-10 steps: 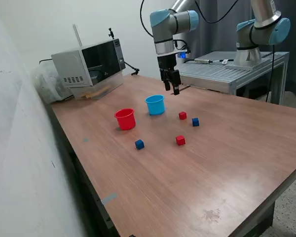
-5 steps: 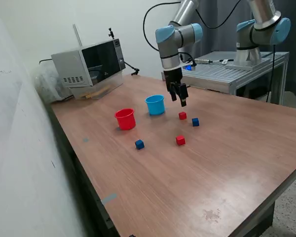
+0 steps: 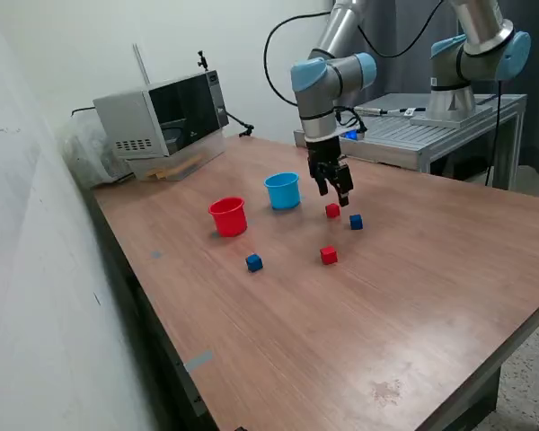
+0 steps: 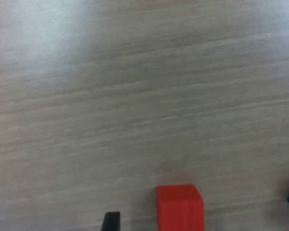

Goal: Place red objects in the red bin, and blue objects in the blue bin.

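A wooden bench [image 3: 413, 296] with broad bare surface toward its near edge. The tool [image 3: 339, 190] hangs just above a red cube [image 3: 332, 210], gripping nothing; it stands fully open. Beside that cube sits a blue cube [image 3: 356, 222]. The red bin stands near; the blue bin sits beyond it.

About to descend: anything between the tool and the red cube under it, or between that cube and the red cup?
Nothing visible. The tool hangs just above the red cube; bare table separates it from the red cup.
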Motion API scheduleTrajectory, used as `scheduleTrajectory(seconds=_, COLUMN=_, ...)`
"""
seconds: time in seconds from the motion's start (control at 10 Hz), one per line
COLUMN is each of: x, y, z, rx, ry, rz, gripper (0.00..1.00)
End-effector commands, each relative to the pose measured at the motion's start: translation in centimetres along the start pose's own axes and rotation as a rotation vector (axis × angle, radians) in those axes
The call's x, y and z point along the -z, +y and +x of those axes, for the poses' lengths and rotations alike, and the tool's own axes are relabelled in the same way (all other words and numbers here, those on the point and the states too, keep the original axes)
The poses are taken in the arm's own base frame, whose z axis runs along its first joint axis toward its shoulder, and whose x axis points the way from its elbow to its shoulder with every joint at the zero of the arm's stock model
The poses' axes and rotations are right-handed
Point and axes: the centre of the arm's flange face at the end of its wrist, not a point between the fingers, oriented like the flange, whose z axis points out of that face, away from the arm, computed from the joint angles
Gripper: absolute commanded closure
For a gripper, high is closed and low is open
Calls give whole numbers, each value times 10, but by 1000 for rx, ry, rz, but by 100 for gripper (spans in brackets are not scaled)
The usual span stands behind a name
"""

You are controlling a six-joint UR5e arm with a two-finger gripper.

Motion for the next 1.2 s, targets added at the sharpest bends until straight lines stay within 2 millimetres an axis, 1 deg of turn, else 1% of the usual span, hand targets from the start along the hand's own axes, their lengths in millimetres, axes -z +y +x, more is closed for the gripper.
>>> scheduleTrajectory(seconds=0.0, x=-14, y=1, z=-4, rx=-6, ry=-6, rz=21, gripper=0)
scheduleTrajectory(seconds=0.1, x=-14, y=2, z=-8, rx=-11, ry=-18, rz=21, gripper=0)
scheduleTrajectory(seconds=0.4, x=-18, y=3, z=-10, rx=-12, ry=-23, rz=26, gripper=0)
scheduleTrajectory(seconds=0.5, x=-19, y=2, z=-10, rx=-12, ry=-23, rz=27, gripper=100)
scheduleTrajectory(seconds=0.7, x=-17, y=4, z=-12, rx=23, ry=-66, rz=14, gripper=100)
scheduleTrajectory(seconds=0.9, x=-16, y=4, z=-12, rx=30, ry=-72, rz=7, gripper=100)
scheduleTrajectory(seconds=1.1, x=-6, y=3, z=-11, rx=30, ry=-71, rz=-8, gripper=100)
